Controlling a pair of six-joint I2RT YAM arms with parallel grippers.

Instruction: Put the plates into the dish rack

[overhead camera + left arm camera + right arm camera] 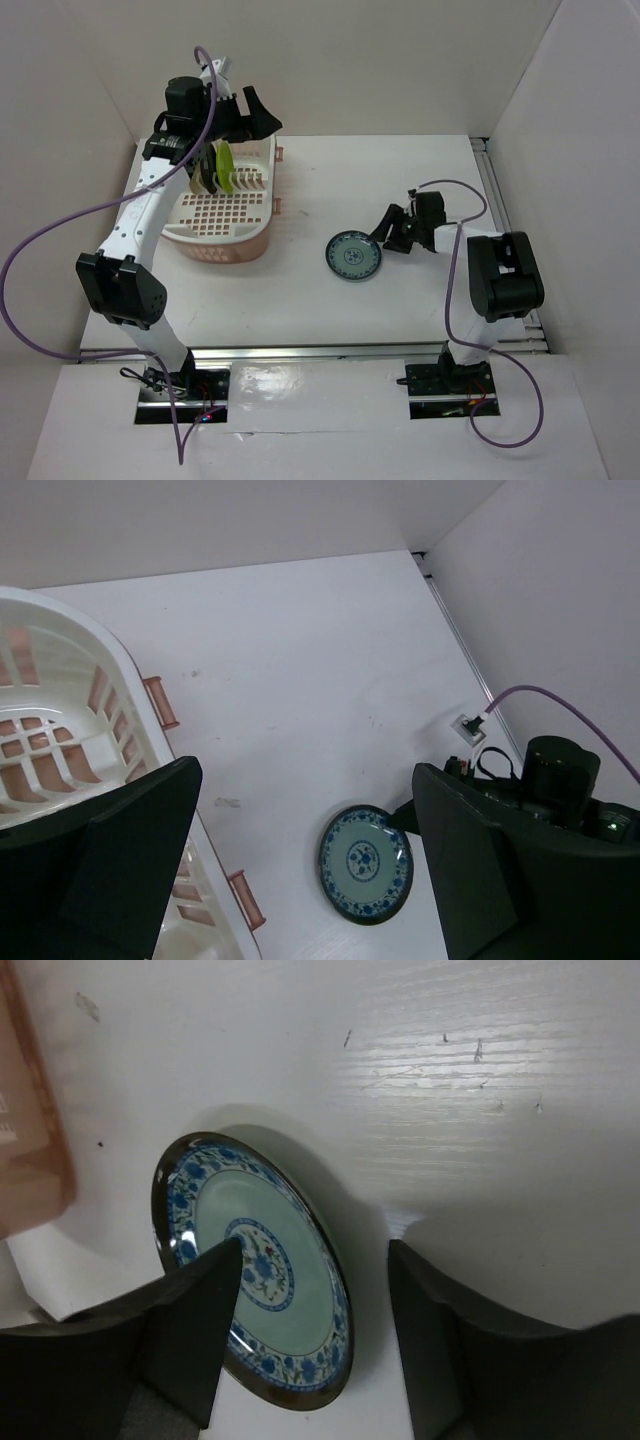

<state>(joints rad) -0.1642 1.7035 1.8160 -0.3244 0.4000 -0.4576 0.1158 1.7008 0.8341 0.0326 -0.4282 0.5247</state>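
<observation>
The blue-white patterned plate (353, 256) lies flat on the table right of the dish rack (225, 225). It also shows in the left wrist view (366, 863) and the right wrist view (290, 1305). My right gripper (386, 226) is open and low at the plate's right edge; in the right wrist view (315, 1250) one finger is over the plate and the other over the table beside its rim. The lime green plate (226, 165) and a cream and dark plate (207, 173) stand upright in the rack's far end. My left gripper (262, 115) is open and empty above that end. The black plate is not clearly seen.
White walls close in the table at the back, left and right. A metal rail (500, 200) runs along the table's right edge. The rack's salmon tray handles (279, 180) stick out toward the plate. The right arm (560, 780) shows beyond the plate in the left wrist view.
</observation>
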